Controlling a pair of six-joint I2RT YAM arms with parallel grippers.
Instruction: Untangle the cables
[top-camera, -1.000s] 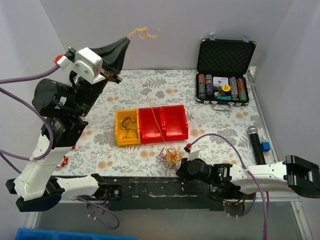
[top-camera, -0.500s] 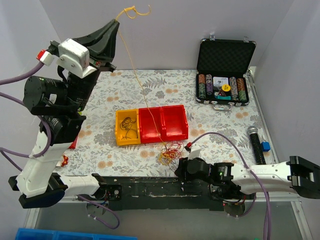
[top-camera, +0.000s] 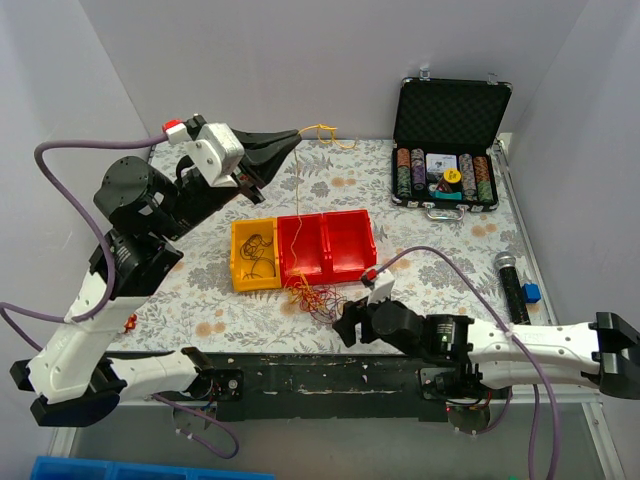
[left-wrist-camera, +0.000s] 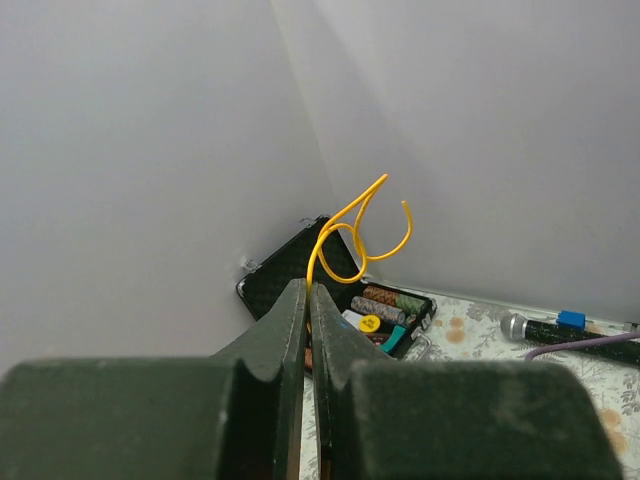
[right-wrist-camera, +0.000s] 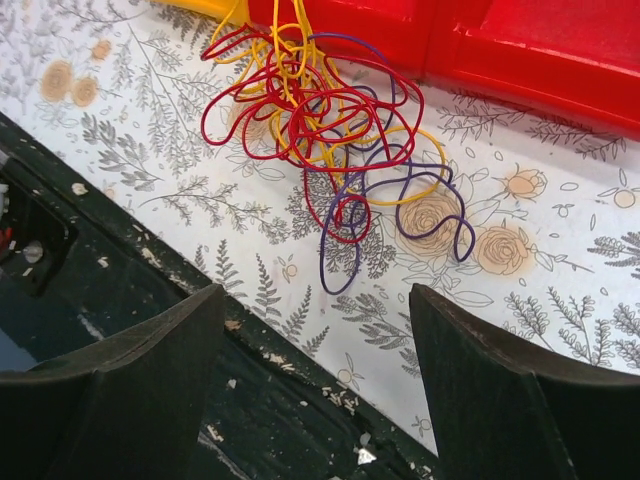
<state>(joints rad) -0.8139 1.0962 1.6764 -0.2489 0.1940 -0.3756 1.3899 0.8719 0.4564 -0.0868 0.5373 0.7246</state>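
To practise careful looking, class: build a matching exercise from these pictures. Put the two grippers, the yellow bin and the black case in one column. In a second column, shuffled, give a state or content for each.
Column one:
1. left gripper
2. right gripper
3. yellow bin
4. black case

Column two:
A. lid up, poker chips inside
B. open, facing the tangle of cables
C. shut on a yellow cable
D. holds dark wiry loops

Pairs: 1-C, 2-B, 3-D, 4-A
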